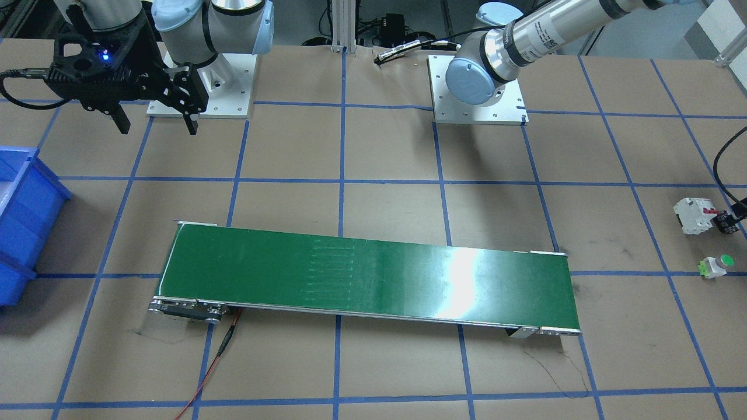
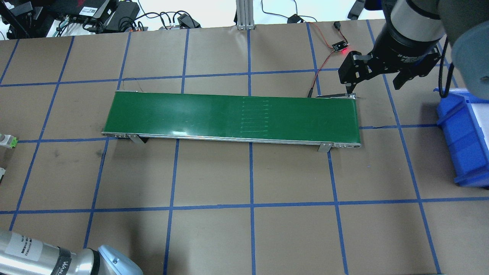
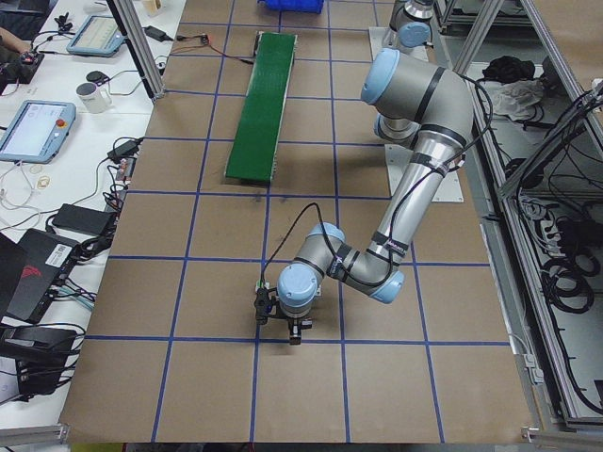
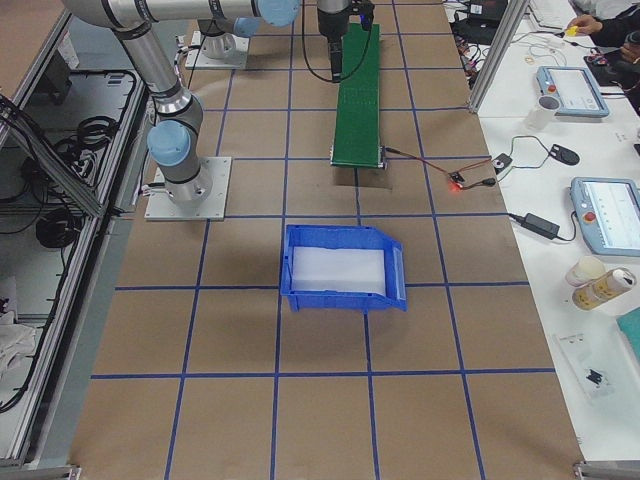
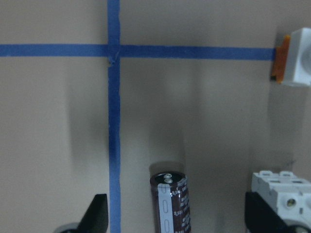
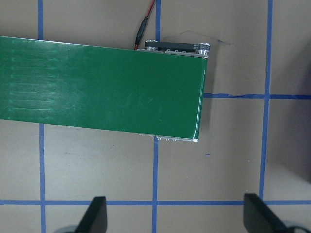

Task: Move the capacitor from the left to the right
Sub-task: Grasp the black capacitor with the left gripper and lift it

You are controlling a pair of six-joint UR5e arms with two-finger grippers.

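The capacitor (image 5: 170,201), a dark maroon-black cylinder with a grey stripe, lies on the brown table between my left gripper's fingers. My left gripper (image 5: 177,221) is open, with its fingertips (image 5: 98,213) wide on either side and not touching the capacitor. In the front view part of my left gripper shows beside the white breaker (image 1: 694,214) at the far right. My left gripper (image 3: 281,320) hangs low over the table in the left side view. My right gripper (image 1: 157,124) is open and empty, above the table near the conveyor's end (image 6: 201,92).
A green conveyor belt (image 2: 229,116) crosses the middle of the table. A blue bin (image 2: 464,141) stands on my right. The white breaker (image 5: 282,194) sits just right of the capacitor, and a green-capped push button (image 1: 716,265) lies nearby. A red wire (image 2: 324,63) runs to the conveyor.
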